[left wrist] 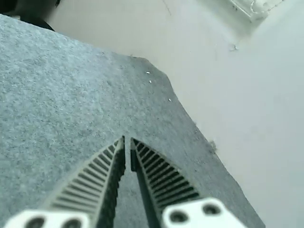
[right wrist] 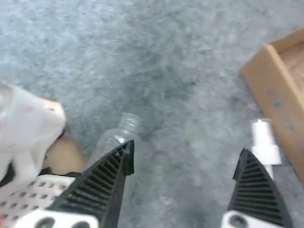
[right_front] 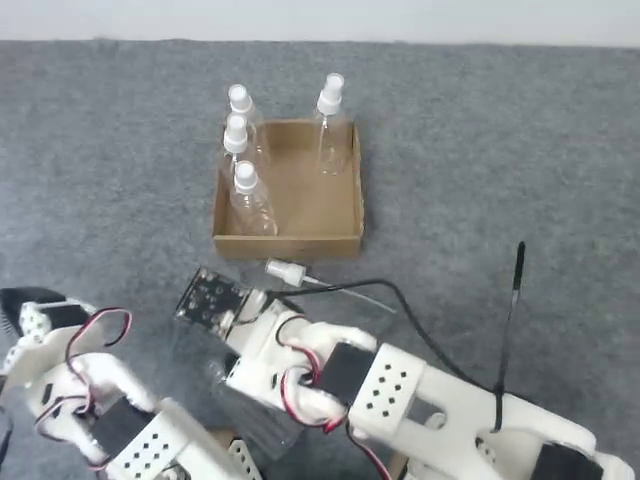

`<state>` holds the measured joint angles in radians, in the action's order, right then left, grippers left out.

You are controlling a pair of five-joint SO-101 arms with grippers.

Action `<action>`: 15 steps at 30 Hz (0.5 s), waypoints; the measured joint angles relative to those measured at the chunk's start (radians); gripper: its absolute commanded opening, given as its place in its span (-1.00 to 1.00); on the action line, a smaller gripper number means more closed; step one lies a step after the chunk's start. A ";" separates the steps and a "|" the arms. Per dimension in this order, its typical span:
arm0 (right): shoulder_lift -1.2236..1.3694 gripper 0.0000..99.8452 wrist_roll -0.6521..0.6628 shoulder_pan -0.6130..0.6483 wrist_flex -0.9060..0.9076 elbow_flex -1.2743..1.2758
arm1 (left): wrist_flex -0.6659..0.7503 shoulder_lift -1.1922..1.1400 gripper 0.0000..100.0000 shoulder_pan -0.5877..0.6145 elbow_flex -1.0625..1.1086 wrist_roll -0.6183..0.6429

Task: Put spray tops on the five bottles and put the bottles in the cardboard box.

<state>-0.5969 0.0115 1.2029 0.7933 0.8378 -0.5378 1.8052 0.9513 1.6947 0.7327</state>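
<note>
Grey carpet (right_front: 500, 150); cable (right_front: 400, 292) by spray top (right_front: 285, 270)

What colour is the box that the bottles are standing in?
Plain brown, like cardboard. The box shows best in the high view.

A grey carpet (right_front: 500, 150) spreads underneath and ends at a pale surface (left wrist: 247, 95), perhaps a floor.

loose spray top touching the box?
Cannot tell. High view: spray top lies right by the box front wall; neither that nor the right wrist view shows a clear gap.
</note>
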 measured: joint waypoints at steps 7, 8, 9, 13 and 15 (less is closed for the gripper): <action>0.000 -0.40 -0.003 0.078 -0.006 0.066 | 0.006 0.000 -0.98 0.009 0.000 0.000; 0.000 -0.40 -0.003 0.080 -0.023 0.080 | 0.006 0.000 -0.98 0.009 0.000 0.000; 0.000 -0.40 -0.003 0.080 -0.044 0.100 | 0.006 0.000 -0.98 0.009 0.000 0.000; 0.000 -0.41 -0.003 0.081 -0.144 0.172 | 0.006 0.000 -0.98 0.009 0.000 0.000; 0.000 -0.41 -0.003 0.083 -0.164 0.181 | 0.006 0.000 -0.98 0.009 0.000 0.000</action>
<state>-0.5969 0.0084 1.2858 0.6291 1.0188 -0.5317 1.8052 0.9605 1.6947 0.7327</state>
